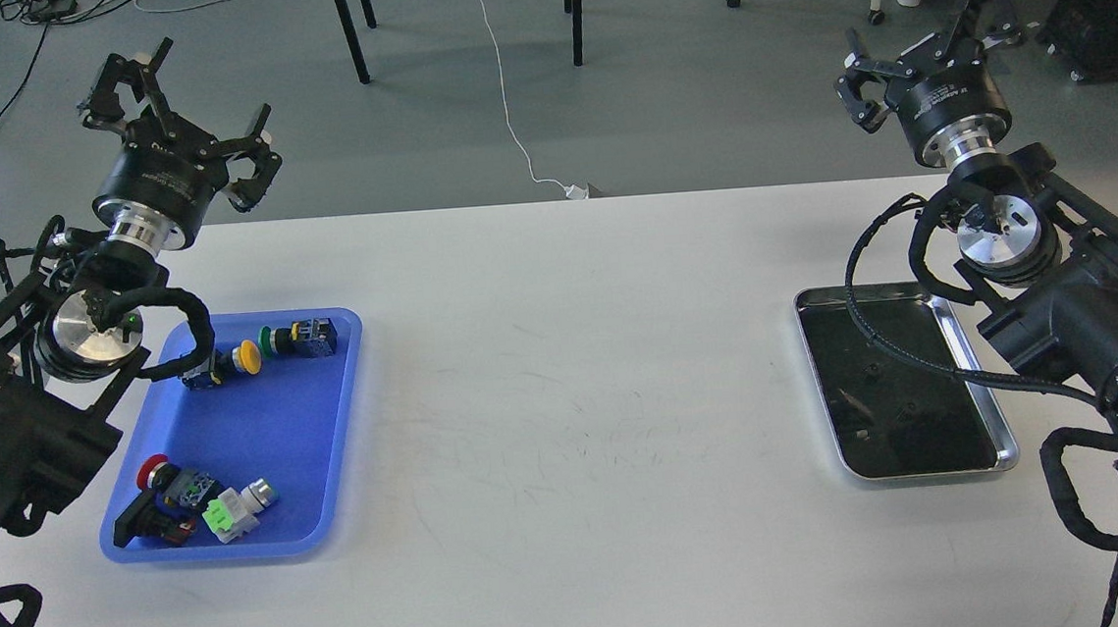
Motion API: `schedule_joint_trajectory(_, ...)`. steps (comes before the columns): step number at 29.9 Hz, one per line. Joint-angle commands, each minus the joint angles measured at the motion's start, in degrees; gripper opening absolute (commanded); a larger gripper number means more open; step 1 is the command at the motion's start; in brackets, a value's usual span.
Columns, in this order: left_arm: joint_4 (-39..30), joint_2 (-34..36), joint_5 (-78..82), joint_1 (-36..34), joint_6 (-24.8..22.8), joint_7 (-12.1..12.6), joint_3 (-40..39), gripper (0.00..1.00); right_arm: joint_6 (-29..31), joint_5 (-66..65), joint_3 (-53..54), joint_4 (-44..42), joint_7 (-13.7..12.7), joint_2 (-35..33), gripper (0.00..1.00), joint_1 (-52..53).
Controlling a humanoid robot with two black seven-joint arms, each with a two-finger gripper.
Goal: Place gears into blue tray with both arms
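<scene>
head view has both hands, left hand and right hand, spread and raised off the tabletop, with no gears visible in the steel tray, far from the blue tray, so nothing's picked yet.

Head-high view down over table

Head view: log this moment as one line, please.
left gripper: open, raised, empty | right gripper: open, raised, empty | blue tray: push-button switches only | steel tray: no gears visible
</scene>
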Motion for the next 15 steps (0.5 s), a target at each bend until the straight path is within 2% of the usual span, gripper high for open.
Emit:
schedule_joint_trajectory(1, 0.01, -0.05, 0.00, -0.27, 0.95, -0.01, 0.02, 0.98, -0.01, 0.00, 0.01, 0.00, 0.04, -0.10, 0.99, 0.03)
schedule_joint_trajectory(7, 0.54, 0.21, 0.00, -0.44, 3.85, -0.09, -0.07, 0.98, -0.01, 0.00, 0.01, 0.00, -0.05, -0.19, 0.99, 0.03)
schedule_joint_trajectory(11, 0.53, 0.56, 0.09, -0.44, 3.59, -0.01, 0.02, 0.98, 0.52, 0.00, -0.51, 0.96, -0.66, -1.50, 0.99, 0.55)
schedule_joint_trajectory(15, -1.22, 1.70, 0.97, -0.27, 0.96, 0.08, 0.02, 0.98, 0.08, -1.58, -4.98, 7.72, -2.24, -7.12, 0.99, 3.27)
